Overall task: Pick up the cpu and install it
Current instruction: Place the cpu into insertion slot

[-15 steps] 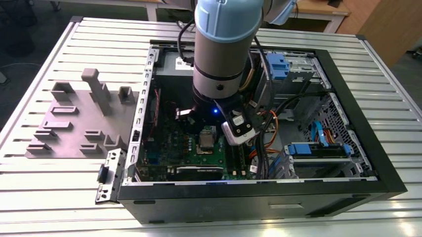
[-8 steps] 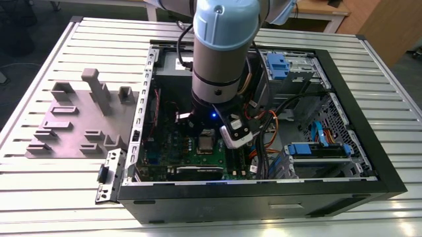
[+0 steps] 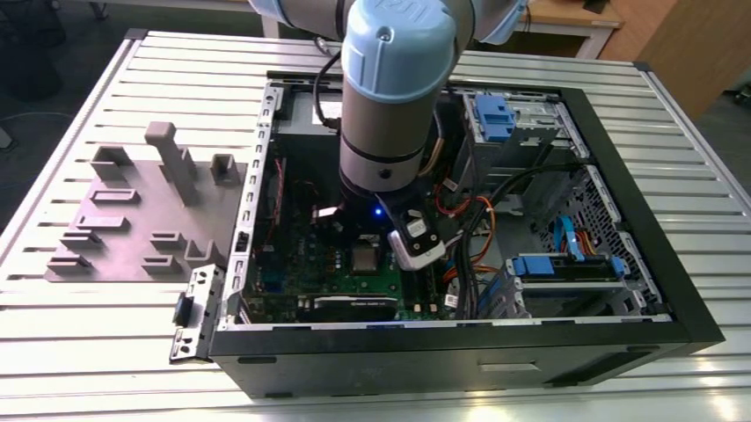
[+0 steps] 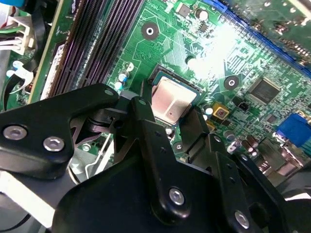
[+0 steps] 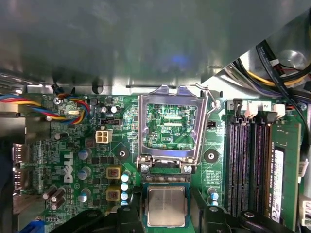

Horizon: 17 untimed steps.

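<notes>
The cpu (image 5: 166, 206), a small square chip with a dull silver top, is held in my gripper just over its socket on the green motherboard (image 5: 97, 155). My gripper (image 5: 167, 219) is closed on the chip, one black finger (image 5: 129, 218) against each side. The second wrist view shows the cpu (image 4: 172, 97) in the gripper (image 4: 167, 109), whose fingertips (image 4: 141, 109) stand against its edges. The shiny metal socket frame (image 5: 170, 126) is flipped up and open behind the socket. In the exterior view the cpu (image 3: 368, 257) sits below the arm's wrist.
The open black computer case (image 3: 657, 220) surrounds the board, with cable bundles (image 3: 493, 220) and blue drive bays (image 3: 564, 268) on the exterior view's right. Memory slots (image 5: 248, 160) run beside the socket. A grey pocketed fixture (image 3: 141, 215) lies on the slatted table at the exterior view's left.
</notes>
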{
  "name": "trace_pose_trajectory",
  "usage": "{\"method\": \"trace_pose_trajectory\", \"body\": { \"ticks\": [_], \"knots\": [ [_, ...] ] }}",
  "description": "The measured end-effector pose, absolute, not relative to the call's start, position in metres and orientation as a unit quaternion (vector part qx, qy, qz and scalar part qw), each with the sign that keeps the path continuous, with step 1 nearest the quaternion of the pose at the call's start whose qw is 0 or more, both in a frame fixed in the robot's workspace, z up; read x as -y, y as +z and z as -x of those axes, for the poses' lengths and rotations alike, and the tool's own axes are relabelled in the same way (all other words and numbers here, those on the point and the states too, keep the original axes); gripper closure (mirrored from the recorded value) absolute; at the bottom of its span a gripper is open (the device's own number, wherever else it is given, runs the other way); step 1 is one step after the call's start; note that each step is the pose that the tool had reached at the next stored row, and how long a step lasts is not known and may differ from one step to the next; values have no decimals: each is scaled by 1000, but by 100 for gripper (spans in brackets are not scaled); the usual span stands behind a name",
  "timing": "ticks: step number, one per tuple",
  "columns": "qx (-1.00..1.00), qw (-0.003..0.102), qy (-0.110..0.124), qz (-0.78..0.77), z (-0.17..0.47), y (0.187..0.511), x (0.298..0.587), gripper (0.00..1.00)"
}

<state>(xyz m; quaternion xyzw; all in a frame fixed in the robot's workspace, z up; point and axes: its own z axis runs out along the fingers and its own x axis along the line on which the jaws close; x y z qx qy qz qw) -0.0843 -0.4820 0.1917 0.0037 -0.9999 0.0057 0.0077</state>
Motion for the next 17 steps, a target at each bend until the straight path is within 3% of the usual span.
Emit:
{"method": "trace_pose_trajectory", "body": {
  "ticks": [17],
  "knots": [
    [1000,8,5,-3,84,188,482,53]
  ]
}}
